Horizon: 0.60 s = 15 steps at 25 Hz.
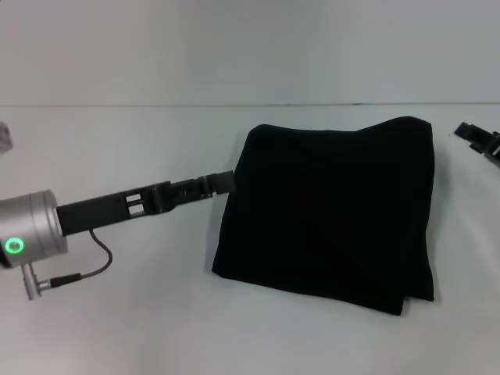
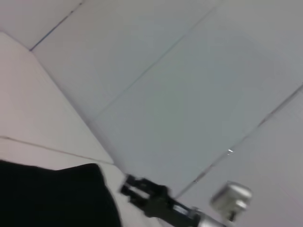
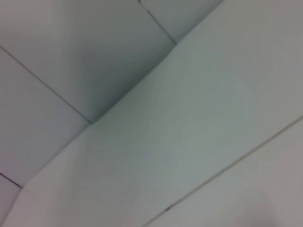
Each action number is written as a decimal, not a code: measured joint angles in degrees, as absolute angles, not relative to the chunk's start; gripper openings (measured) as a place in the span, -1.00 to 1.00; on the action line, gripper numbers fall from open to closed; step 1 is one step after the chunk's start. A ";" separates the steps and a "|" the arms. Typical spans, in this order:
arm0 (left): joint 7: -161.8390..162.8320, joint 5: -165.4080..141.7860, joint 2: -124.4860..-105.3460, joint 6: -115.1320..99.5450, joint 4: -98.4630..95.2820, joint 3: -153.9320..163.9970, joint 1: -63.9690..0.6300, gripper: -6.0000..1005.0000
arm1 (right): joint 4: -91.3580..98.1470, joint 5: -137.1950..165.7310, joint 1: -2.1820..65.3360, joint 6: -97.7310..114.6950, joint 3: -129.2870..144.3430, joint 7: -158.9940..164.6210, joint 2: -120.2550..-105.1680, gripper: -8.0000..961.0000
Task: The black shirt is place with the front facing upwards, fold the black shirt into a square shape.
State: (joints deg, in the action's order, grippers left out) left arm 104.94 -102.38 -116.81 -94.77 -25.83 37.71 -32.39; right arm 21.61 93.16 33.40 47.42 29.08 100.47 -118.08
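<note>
The black shirt (image 1: 332,215) lies folded into a rough square on the white table, right of centre in the head view. No lettering shows on it. My left gripper (image 1: 223,183) reaches in from the left, and its tip hovers above the shirt's left edge near the top corner. My right gripper (image 1: 478,141) sits at the far right edge of the head view, apart from the shirt. The left wrist view shows a corner of the shirt (image 2: 52,196) and, farther off, the right gripper (image 2: 137,188). The right wrist view shows only bare pale surfaces.
The white table (image 1: 117,328) spreads out around the shirt, with a pale wall (image 1: 234,47) behind it. A cable (image 1: 90,269) loops under the left arm's silver wrist (image 1: 27,234). A small grey object (image 1: 5,137) sits at the left edge.
</note>
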 joint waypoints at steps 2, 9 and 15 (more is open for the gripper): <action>107.20 -102.90 -116.80 -92.54 -25.78 37.71 -33.04 0.77 | 22.89 93.26 31.80 52.39 29.00 97.27 -117.75 -0.16; 120.26 -110.70 -116.33 -80.29 -25.47 37.70 -38.27 0.77 | 25.52 94.54 24.98 77.28 30.19 72.30 -116.44 0.28; 125.36 -114.81 -116.03 -75.39 -23.56 39.78 -42.38 0.77 | 25.77 99.81 20.93 85.34 30.31 56.79 -117.40 0.56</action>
